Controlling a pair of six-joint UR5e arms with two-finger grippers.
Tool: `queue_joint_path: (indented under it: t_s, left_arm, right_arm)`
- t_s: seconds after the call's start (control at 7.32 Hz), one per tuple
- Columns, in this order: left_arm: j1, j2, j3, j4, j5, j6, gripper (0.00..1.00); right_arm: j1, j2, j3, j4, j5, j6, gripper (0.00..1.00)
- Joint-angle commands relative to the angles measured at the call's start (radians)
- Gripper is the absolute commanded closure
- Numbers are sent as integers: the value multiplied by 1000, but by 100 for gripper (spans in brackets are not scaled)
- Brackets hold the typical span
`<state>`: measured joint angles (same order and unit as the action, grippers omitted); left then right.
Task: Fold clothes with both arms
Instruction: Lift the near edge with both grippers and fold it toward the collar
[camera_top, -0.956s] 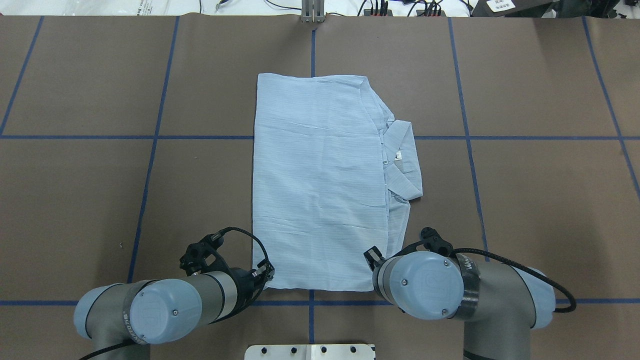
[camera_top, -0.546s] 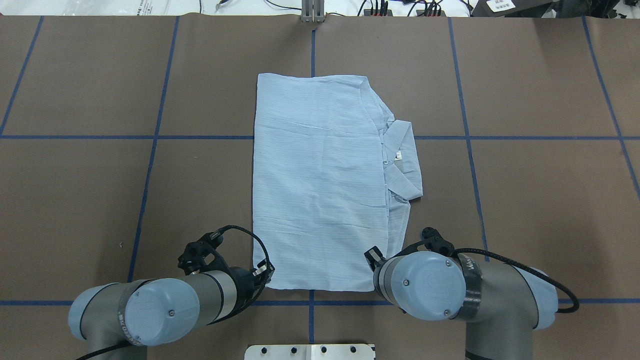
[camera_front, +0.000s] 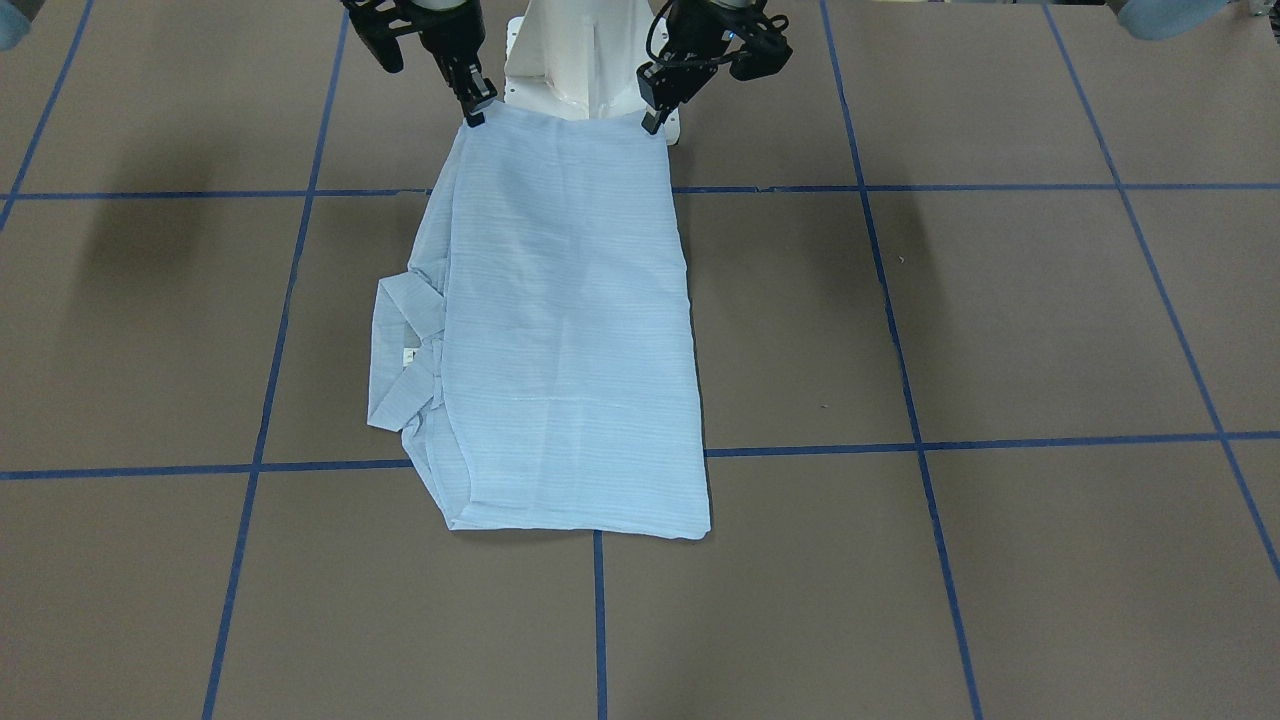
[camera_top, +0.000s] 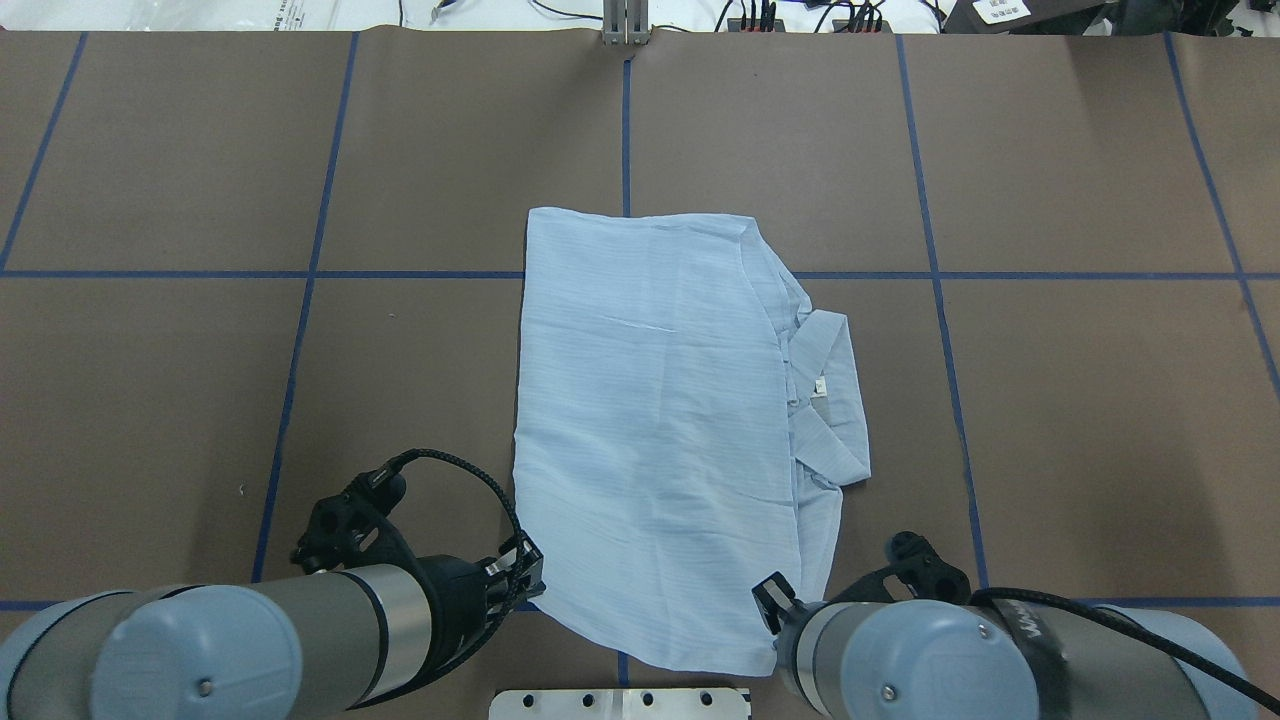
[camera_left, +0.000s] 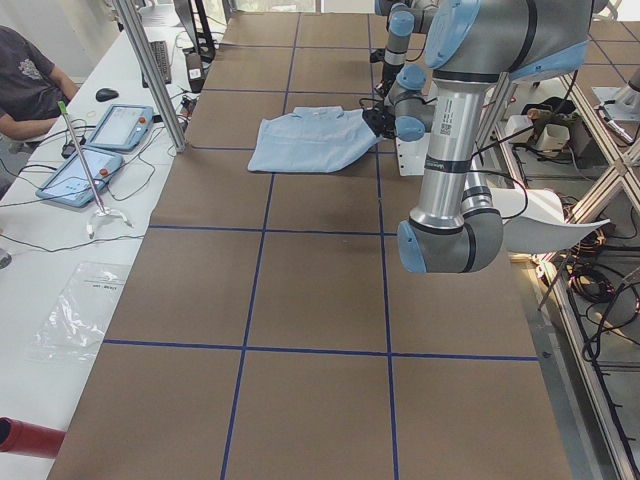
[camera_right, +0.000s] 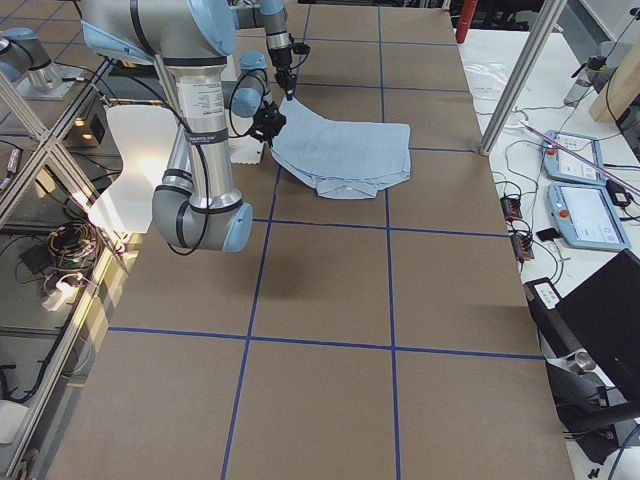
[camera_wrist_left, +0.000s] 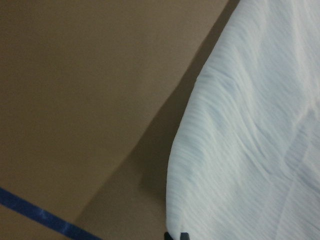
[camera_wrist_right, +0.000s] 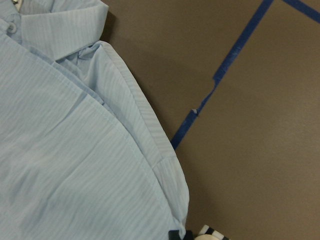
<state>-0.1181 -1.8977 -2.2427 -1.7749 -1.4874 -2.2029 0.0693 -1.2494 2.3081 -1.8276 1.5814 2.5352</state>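
Both pairs of fingers have drawn back toward the robot's white pedestal (camera_front: 560, 60) since a second ago, and they have taken the cloth with them. The left gripper (camera_front: 652, 118) is pinched narrow on one near corner of the shirt (camera_front: 570, 330) and the right gripper (camera_front: 477, 108) on the other. The hem between them runs fairly straight, lifted a little off the table (camera_front: 1000, 320). From that held edge the cloth slopes down and lies flat for the rest of its length. In the overhead view its far edge, which sat well beyond the cross line of blue tape (camera_top: 200, 273), now lies only a little past it. So the whole garment has slid toward the robot without opening up. It keeps its tidy rectangle, with the collar (camera_top: 845, 430) and its white neck label (camera_top: 819, 385) poking out on the robot's right side. To my eye this sets up the next fold: with both corners in hand and raised, the near half looks ready to be carried up and over toward the far edge. What I'd watch is the thin cloth sagging in the middle, or one corner slipping free, either of which would skew the fold.
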Motion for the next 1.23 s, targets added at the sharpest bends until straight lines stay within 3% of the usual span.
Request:
queue_joint_path:
  t_s: [0.0, 0.27, 0.41, 0.82, 1.09]
  left_arm:
    - [-9, -23, -80, 54, -13, -26, 100]
    - [-177, -105, -1, 55, -43, 128, 100]
    - [-261, -133, 103, 36, -75, 194, 100]
    - [-392, -219, 364, -113, -86, 333, 100]
    - [-429, -319, 632, -277, -86, 339, 100]
  right_arm:
    - [70, 2, 94, -73, 12, 5, 100]
    - [289, 53, 33, -64, 150, -103, 100]
    - [363, 114, -80, -58, 176, -189, 100]
    - [547, 200, -435, 201, 267, -336, 100]
    - [602, 315, -634, 218, 305, -424, 100]
